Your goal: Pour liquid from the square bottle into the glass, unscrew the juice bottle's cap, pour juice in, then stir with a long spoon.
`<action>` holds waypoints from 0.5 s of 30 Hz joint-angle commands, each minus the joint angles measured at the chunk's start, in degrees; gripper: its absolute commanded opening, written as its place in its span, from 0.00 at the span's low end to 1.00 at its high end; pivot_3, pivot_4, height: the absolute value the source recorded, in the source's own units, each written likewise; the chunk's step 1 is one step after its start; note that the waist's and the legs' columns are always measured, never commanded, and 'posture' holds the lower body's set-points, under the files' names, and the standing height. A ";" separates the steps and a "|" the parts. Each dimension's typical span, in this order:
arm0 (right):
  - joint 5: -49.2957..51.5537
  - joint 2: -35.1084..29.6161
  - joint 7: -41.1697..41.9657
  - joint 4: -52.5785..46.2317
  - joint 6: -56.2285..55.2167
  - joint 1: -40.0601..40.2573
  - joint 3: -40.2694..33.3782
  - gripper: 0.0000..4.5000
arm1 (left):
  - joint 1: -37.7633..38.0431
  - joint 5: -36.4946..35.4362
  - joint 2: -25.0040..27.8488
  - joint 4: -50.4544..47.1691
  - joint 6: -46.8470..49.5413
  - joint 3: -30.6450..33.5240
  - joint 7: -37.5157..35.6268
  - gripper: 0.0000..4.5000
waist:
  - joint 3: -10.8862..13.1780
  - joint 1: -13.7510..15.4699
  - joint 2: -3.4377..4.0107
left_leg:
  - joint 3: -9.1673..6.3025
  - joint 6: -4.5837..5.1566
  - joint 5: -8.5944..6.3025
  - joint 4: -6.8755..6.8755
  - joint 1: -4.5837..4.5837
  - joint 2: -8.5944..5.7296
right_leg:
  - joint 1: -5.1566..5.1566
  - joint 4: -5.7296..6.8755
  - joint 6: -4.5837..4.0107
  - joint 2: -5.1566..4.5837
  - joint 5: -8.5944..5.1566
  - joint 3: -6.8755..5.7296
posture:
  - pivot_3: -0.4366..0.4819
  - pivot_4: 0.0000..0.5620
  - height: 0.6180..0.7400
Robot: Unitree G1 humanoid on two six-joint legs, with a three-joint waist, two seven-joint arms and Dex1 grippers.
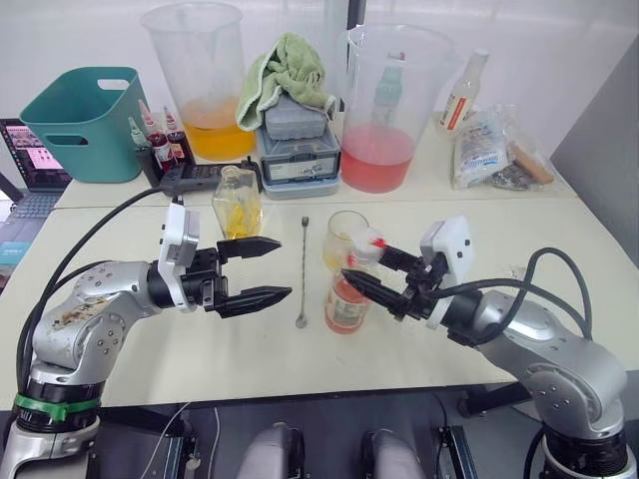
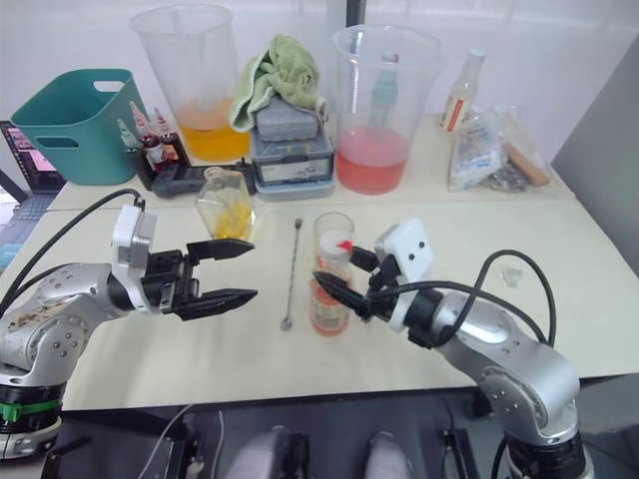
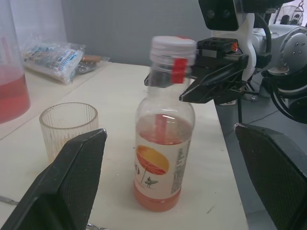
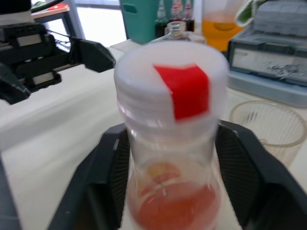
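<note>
Juice bottle (image 1: 348,294), one, capped, between right tool (image 1: 365,269) fingers.

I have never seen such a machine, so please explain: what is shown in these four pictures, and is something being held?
It is a humanoid robot with two arms. Two pictures come from its head, looking down; the other two come from cameras on its wrists. On the table stand a juice bottle, a glass behind it, a square bottle, and a long spoon lying flat. The right gripper has its fingers on either side of the bottle's neck, under the white cap; whether they press it is unclear. The left gripper is open and holds nothing.
</note>
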 commanded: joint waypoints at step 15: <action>-5.59 -12.00 48.81 29.05 -16.44 -18.22 6.48 0.99 | 13.88 -4.57 3.24 -12.99 1.55 13.09 7.11 1.00 | 0.01 -0.04 -0.01 | -0.02 0.08 -0.03 0.03 0.00 0.02 | 0.04 -0.07 0.00 -0.01 0.00 0.02 | 0.48 0.27 0.99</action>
